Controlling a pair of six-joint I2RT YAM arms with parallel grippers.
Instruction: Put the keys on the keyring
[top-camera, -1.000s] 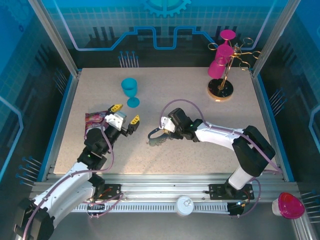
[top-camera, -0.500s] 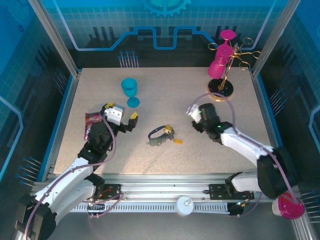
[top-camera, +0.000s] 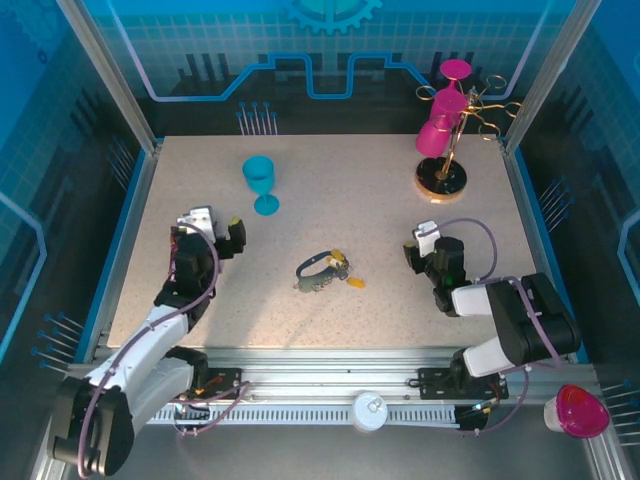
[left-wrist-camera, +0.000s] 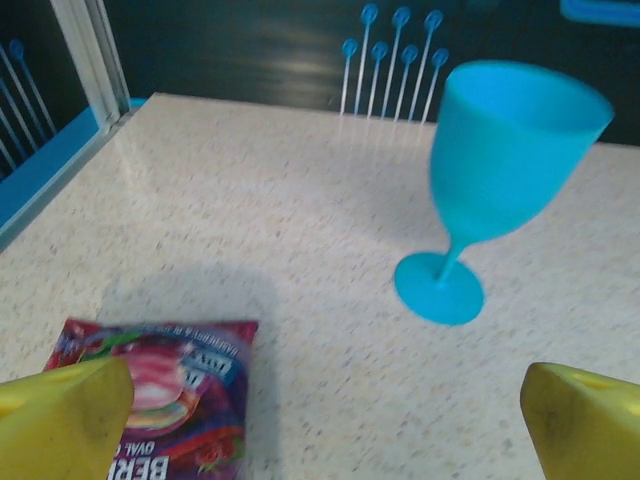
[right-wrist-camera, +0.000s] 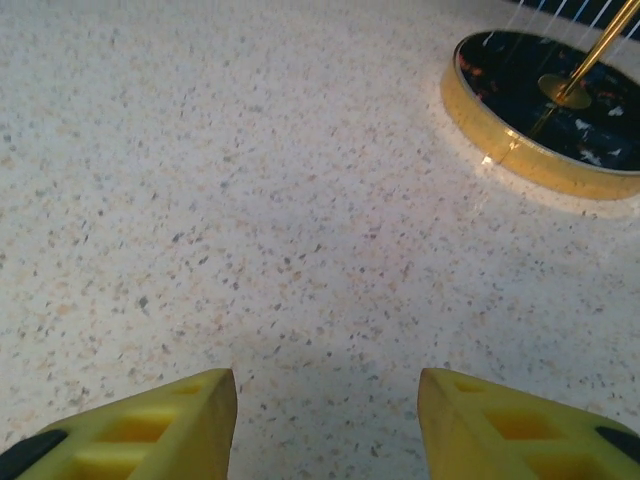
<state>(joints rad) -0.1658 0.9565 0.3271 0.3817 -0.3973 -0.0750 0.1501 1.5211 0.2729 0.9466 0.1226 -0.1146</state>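
Note:
The keyring (top-camera: 314, 272), a dark blue looped strap, lies on the table near the middle. One yellow-headed key (top-camera: 337, 257) touches its upper right end, and a second key (top-camera: 355, 282) lies just right of it; whether either is threaded on I cannot tell. My left gripper (top-camera: 212, 232) (left-wrist-camera: 330, 430) is open over bare table at the left, well apart from the keyring, and holds nothing. My right gripper (top-camera: 425, 246) (right-wrist-camera: 325, 420) is open too, low over bare table to the right of the keys.
A blue goblet (top-camera: 261, 181) (left-wrist-camera: 500, 170) stands upright behind the left gripper. A snack packet (left-wrist-camera: 150, 390) lies under its left finger. The gold cup stand (top-camera: 441, 178) (right-wrist-camera: 550, 110) with pink cups (top-camera: 440, 118) stands back right.
My right arm has pulled away from the keyring to the right and opened, leaving keyring and keys on the table. The left arm has drawn back to the left and opened wider.

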